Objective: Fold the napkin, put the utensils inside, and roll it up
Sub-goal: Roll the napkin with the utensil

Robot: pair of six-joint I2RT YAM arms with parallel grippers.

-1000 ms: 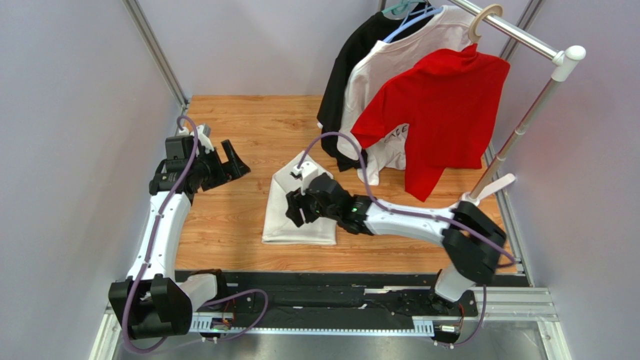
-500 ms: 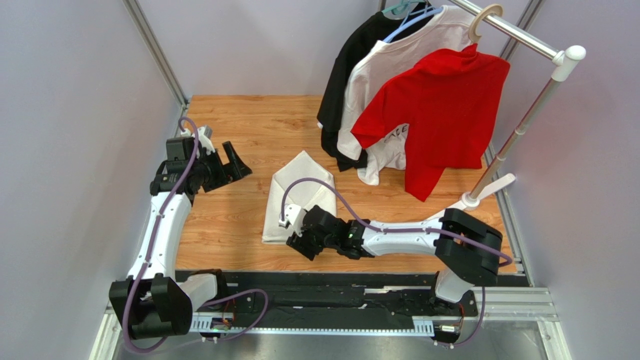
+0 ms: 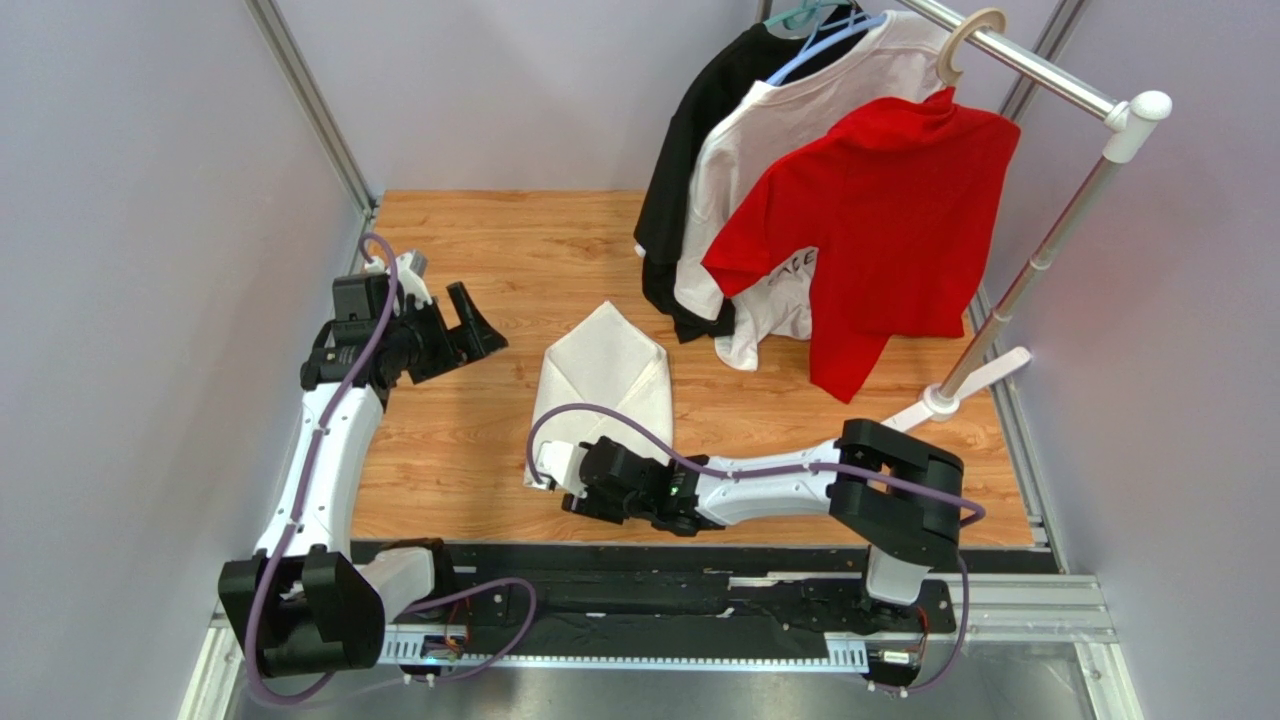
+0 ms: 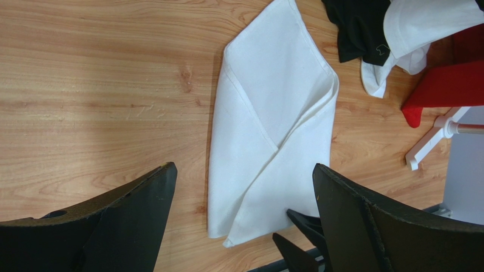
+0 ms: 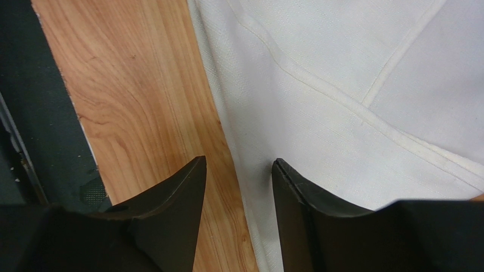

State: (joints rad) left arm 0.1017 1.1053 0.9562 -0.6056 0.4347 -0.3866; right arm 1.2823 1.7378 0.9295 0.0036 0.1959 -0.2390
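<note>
Right pincer (image 5: pixel 238 162): low over the near edge of the desk (image 3: pixel 451 240), jaws a small way apart and clamped on nothing. In the right wrist view, one finger (image 5: pixel 170 209) stands over bare wood and the other over cloth, so that the hemmed near edge of the napkin (image 5: pixel 352 85) passes between them. Whether the tips touch the cloth cannot be told.

The napkin (image 3: pixel 604 375) lies flat near the middle of the desk, folded to a pointed, envelope-like shape with two flaps crossing on top. Its long axis runs from the near side to the far side. The point aims away from the arm bases, towards the hanging garments, and the broad end faces the bases.

Left pincer (image 4: pixel 243 168): held well to the left of the napkin and above the desk, jaws wide apart and empty.

Far right: a rack (image 3: pixel 1052 83) carrying a black shirt (image 3: pixel 706 135), a white shirt (image 3: pixel 796 105) and a red shirt (image 3: pixel 879 210).
</note>
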